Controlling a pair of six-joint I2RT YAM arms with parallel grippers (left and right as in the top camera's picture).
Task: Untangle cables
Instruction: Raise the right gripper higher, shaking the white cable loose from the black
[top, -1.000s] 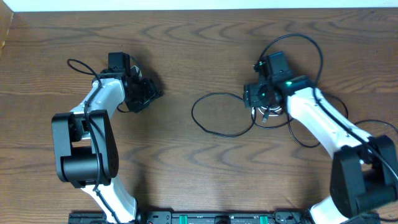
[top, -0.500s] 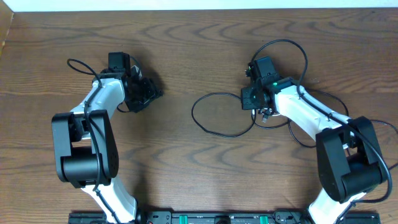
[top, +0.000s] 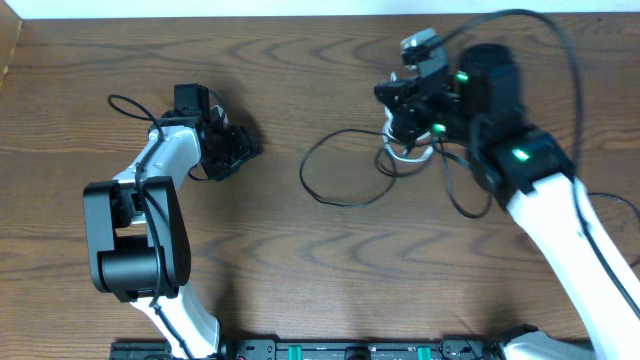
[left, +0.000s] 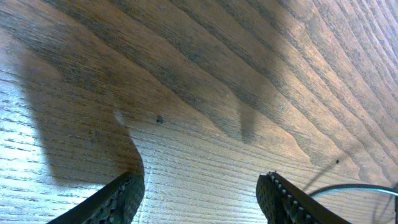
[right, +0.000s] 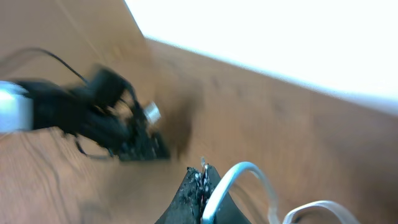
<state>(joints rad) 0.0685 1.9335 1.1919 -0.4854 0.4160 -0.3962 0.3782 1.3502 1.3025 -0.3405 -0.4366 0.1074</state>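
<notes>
right jaws pinched tight on the white cord (right: 245, 169) – it hangs in a loop just below the tips. black cord (top: 303, 175) loops right beside it. left jaws spread over bare wood, holding nothing.

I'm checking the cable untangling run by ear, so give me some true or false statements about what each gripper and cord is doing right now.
The right gripper is shut on the white cord. True.
The left gripper grips a cord too. False: it is open over bare table, holding nothing.
A loop of the black cord shows between the two grippers. True.
The white cord sits beside the left gripper. False: it is at the right gripper.
</notes>
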